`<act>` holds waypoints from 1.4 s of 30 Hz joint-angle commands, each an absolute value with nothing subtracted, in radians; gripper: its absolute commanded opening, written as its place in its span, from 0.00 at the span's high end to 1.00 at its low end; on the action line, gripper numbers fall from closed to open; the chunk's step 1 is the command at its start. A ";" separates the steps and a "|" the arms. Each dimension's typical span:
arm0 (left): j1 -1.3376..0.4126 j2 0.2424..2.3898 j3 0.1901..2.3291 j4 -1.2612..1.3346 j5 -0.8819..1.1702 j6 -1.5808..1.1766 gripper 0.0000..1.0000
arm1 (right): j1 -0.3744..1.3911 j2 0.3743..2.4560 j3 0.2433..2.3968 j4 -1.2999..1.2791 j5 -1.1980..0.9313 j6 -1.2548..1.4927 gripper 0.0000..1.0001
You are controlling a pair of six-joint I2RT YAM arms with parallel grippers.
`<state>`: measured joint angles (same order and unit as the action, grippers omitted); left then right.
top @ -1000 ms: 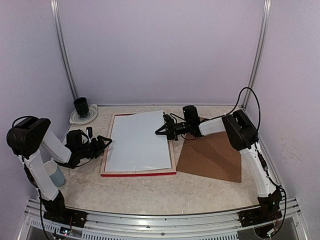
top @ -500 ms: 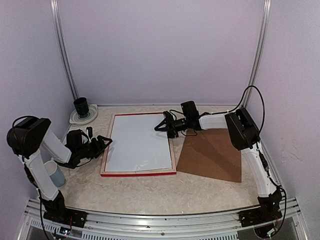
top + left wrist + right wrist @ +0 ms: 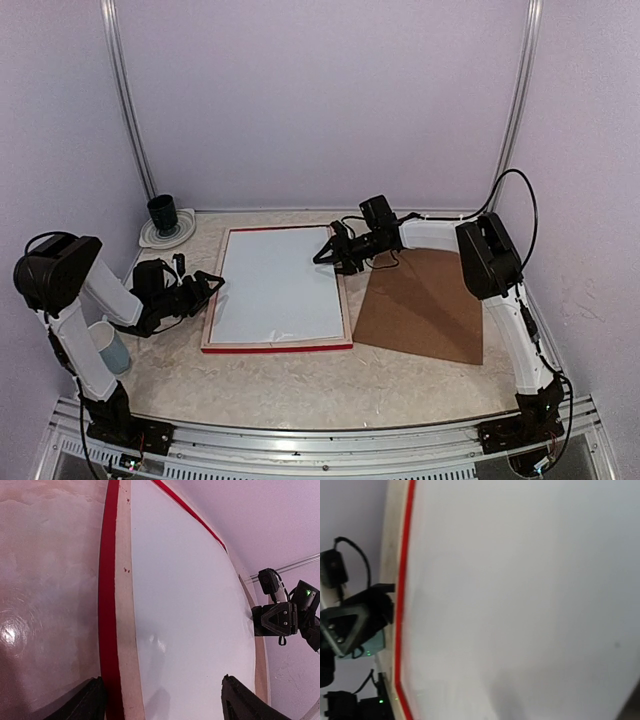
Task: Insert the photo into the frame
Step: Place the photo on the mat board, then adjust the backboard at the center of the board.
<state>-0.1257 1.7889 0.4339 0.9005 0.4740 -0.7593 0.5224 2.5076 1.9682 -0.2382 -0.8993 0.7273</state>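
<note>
Lighting is bright, even and diffuse, coming from overhead. Shadows are faint and soft-edged.

Top view: sharp. The white sheet (image 3: 275,285) inside the frame (image 3: 277,347) carries a pale sheen toward the frame's near edge.

Left wrist view: a round glare spot sits on the table (image 3: 30,580) left of the frame. The frame's straight edges bow strongly. The left fingers (image 3: 240,700) are dark and out of focus.

Right wrist view: soft and low in contrast. Grey shading spreads over the sheet away from the frame's red edge.
</note>
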 commanded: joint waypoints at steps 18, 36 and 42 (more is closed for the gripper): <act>-0.129 1.804 0.432 0.865 0.506 -0.773 0.18 | 0.546 2.381 2.024 -0.507 -0.627 0.534 0.48; -0.127 1.724 0.400 0.851 0.468 -0.753 0.01 | 0.546 2.200 1.977 -0.658 -0.281 0.357 0.27; -0.156 1.621 0.386 0.799 0.401 -0.716 0.01 | 0.544 2.076 1.849 -0.638 -0.088 0.350 0.01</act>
